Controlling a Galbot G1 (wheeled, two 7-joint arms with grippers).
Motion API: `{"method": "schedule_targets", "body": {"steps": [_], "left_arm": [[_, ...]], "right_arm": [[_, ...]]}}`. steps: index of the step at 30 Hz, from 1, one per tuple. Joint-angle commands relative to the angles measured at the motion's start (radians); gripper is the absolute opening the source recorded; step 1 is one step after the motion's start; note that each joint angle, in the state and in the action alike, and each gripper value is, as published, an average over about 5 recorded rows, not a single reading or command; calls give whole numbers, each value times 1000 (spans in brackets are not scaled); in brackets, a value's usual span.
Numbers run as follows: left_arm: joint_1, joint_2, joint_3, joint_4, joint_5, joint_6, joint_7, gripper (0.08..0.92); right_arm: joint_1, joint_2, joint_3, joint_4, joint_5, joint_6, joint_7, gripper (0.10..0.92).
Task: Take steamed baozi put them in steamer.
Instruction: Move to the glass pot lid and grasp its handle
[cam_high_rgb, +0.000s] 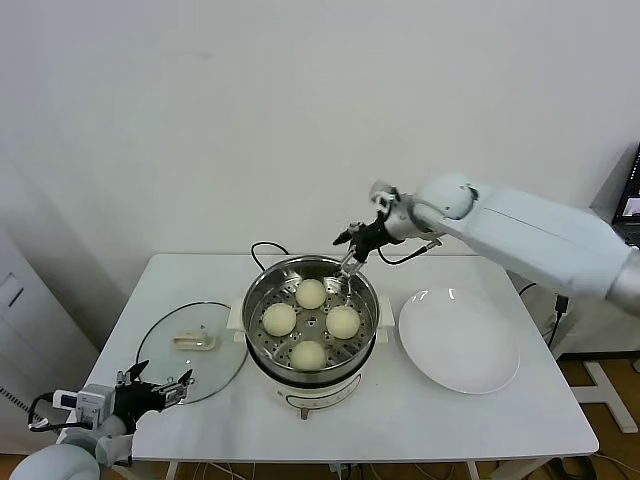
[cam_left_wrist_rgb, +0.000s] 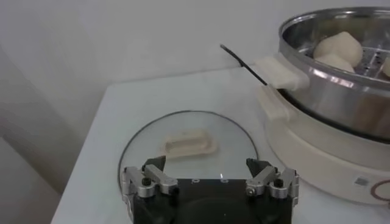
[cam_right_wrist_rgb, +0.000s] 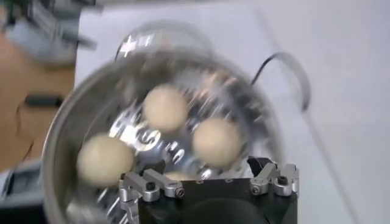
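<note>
The shiny steamer stands mid-table with several cream-white baozi on its perforated tray, among them one at the back and one at the front. My right gripper hovers open and empty over the steamer's far rim. In the right wrist view it is above the baozi, which lie loose in the steamer; one bun is partly hidden under it. My left gripper hovers open and empty over the table's front left. Its wrist view shows it at the near edge of the glass lid, with the steamer off to one side.
A round glass lid with a cream handle lies flat left of the steamer. A bare white plate sits to the right. The black cord loops behind the pot. A wall stands behind the table.
</note>
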Motion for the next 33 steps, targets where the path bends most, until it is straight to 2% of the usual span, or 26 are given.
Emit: {"method": "schedule_targets", "body": {"steps": [1,4,8,17,26,33], "left_arm": [[-19,-37,-8,23,94,-39,26,823],[-34,-57,-10,41,149,-64,47,823],[-57,-74,-7,57,197,-80,69,823],[-69,-70,-2,107,434,-125,110,823],[-33,-58,35,245,977,-404,145,823],[-47,-112,69,368,1364,-557,139,823]], "right_arm": [[-691,-203,808,115,-80,274,328,823],[-919,-180,1031,182,-147,329,447,823],[-1203,-84,1309,232,-293,378,534,823],[-1575,144,1648,304,-458,407,507,823],[-1706,331,1754,340,-531,425,437,823],[-1729,392,1773,325,-555,438,407,823]]}}
